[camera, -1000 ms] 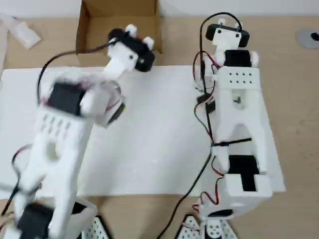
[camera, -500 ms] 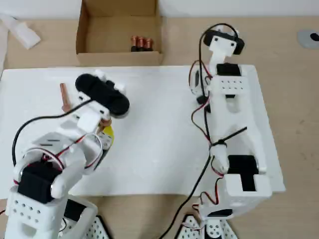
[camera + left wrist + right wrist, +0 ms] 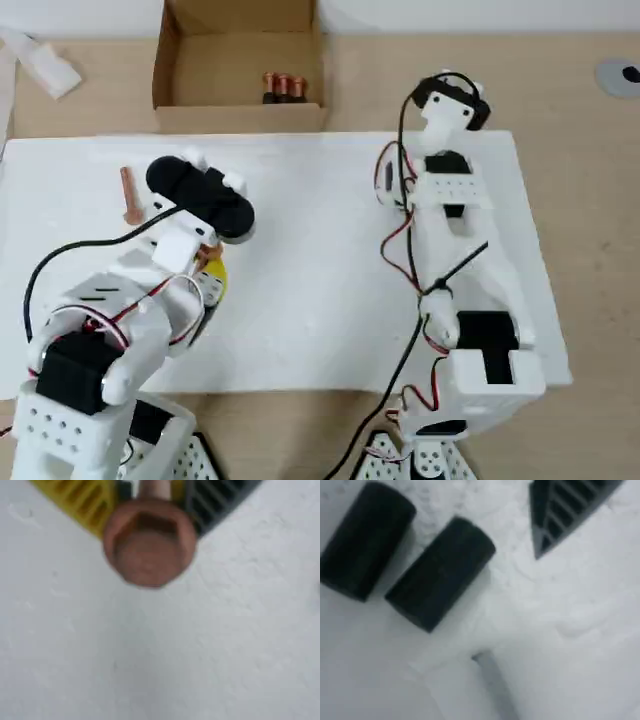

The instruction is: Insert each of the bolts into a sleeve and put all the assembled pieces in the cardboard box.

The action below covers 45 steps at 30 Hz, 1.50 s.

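left gripper (image 3: 210, 268): clamped on a bolt (image 3: 149, 547), hex head toward the camera, between a yellow and a black finger; over the white mat (image 3: 320, 300), in front of the cardboard box (image 3: 170, 70).
right gripper (image 3: 555, 525): whether wide or narrow, I cannot tell; in front of the box, off its right corner.
sleeves (image 3: 440, 572): two black ones lying side by side on the mat under the right gripper.
loose bolt (image 3: 128, 195): lying on the mat, outside the box near its front left corner.
assembled pieces (image 3: 283, 87): three, inside the box against its front wall, near the right corner.
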### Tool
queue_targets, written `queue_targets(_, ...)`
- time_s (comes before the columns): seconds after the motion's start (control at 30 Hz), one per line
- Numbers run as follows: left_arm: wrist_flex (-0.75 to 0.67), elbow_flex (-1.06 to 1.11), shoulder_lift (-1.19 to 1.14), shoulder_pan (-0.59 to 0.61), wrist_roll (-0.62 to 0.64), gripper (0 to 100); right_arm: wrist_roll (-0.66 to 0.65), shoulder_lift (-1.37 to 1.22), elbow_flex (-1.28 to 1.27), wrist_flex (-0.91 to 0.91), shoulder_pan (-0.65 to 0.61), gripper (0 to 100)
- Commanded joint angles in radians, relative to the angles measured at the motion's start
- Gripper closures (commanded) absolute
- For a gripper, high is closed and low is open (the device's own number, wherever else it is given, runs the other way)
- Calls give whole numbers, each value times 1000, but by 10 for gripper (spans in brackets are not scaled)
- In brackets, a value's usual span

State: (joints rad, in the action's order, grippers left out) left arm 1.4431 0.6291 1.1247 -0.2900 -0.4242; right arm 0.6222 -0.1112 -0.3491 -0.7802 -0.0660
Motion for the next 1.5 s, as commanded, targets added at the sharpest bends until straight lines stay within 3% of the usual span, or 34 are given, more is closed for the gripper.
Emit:
queue_targets(0.0,-17,20,13,-12,2,990,11,62,-19,71,-22,617)
queue_targets(0.23,-17,38,13,-8,0,990,5,62,-45,126,-16,618)
queue_targets(0.53,-23,37,13,-8,-2,990,3,-25,-38,127,12,769)
queue_targets(1.27,55,58,231,-6,-5,987,-43,-105,-5,63,15,777)
queue_targets(1.47,60,52,231,-6,-5,987,-43,-105,-4,26,13,947)
